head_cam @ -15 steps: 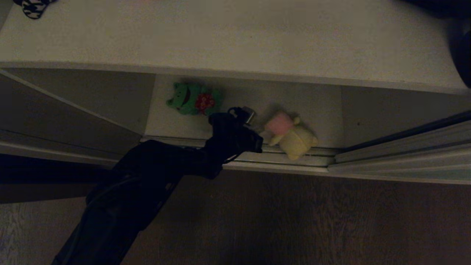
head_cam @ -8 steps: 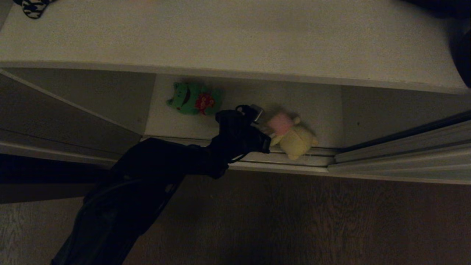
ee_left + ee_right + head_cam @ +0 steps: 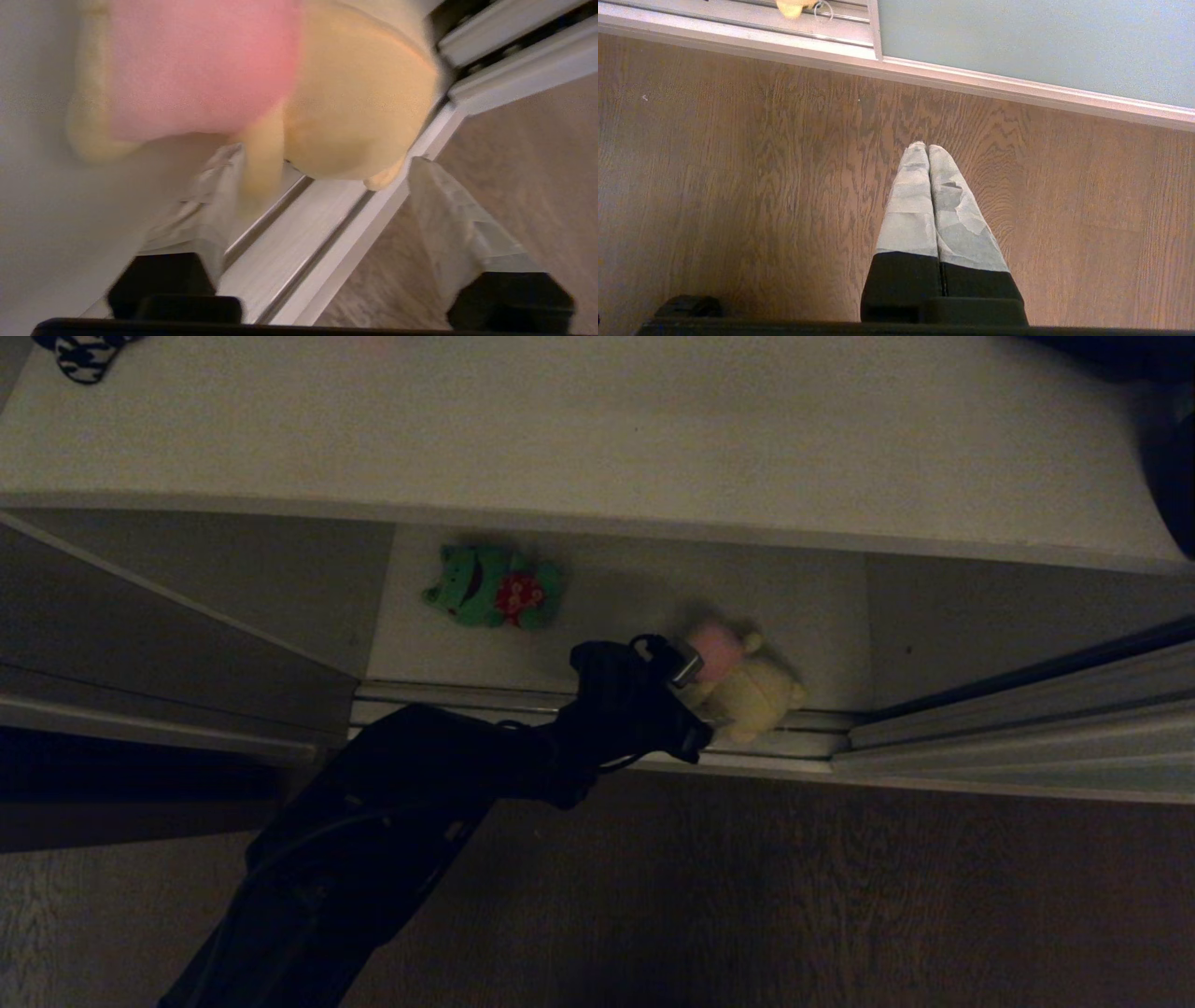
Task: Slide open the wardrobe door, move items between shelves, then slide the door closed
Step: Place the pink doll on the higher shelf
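Observation:
A cream-yellow plush toy [image 3: 752, 691] with a pink patch lies at the front edge of the lower shelf [image 3: 616, 607], partly over the floor track [image 3: 766, 747]. My left gripper [image 3: 695, 677] is right beside it, on its left. In the left wrist view the gripper [image 3: 324, 156] is open, and the toy [image 3: 355, 93] sits just past its fingertips, with one limb against a finger [image 3: 219, 196]. A green toy [image 3: 490, 588] with red lies further left on the same shelf. The upper shelf [image 3: 560, 420] is above. The grey-green sliding door [image 3: 1017, 42] stands beside my shut right gripper [image 3: 928, 147], which hangs over the floor.
A black-and-white patterned thing [image 3: 84, 357] lies at the upper shelf's far left corner. A dark object [image 3: 1174, 457] sits at its right end. The wood floor [image 3: 840, 896] runs in front of the track. A grey inner wall [image 3: 187, 607] bounds the lower shelf on the left.
My left arm has swung to the right, from between the two toys up to the cream-yellow one. The toys have not moved.

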